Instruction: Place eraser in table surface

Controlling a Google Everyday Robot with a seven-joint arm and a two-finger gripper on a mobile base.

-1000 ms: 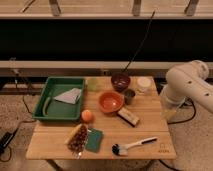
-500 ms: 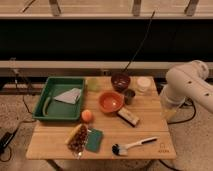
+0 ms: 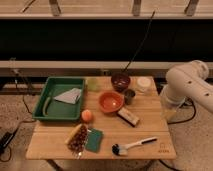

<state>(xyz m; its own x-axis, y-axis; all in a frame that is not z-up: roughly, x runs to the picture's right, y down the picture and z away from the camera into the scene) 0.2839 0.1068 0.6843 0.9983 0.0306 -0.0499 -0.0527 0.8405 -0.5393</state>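
Note:
The eraser (image 3: 128, 116), a small cream-topped block with a dark base, lies on the light wooden table surface (image 3: 150, 131), just right of and in front of the orange bowl (image 3: 111, 101). My white arm (image 3: 187, 85) shows, bent at the table's right edge and apart from the eraser. My gripper is faintly in view, part open and hanging below the arm's end.
A green tray (image 3: 45, 95) holding a grey cloth sits at the left. A dark bowl (image 3: 120, 80), a small cup (image 3: 130, 96), a white container (image 3: 144, 83) and a green cup (image 3: 92, 84) stand at the back. An orange fruit (image 3: 87, 115), a snack bag (image 3: 77, 138), a teal sponge (image 3: 93, 140) and a brush (image 3: 132, 146) lie in front.

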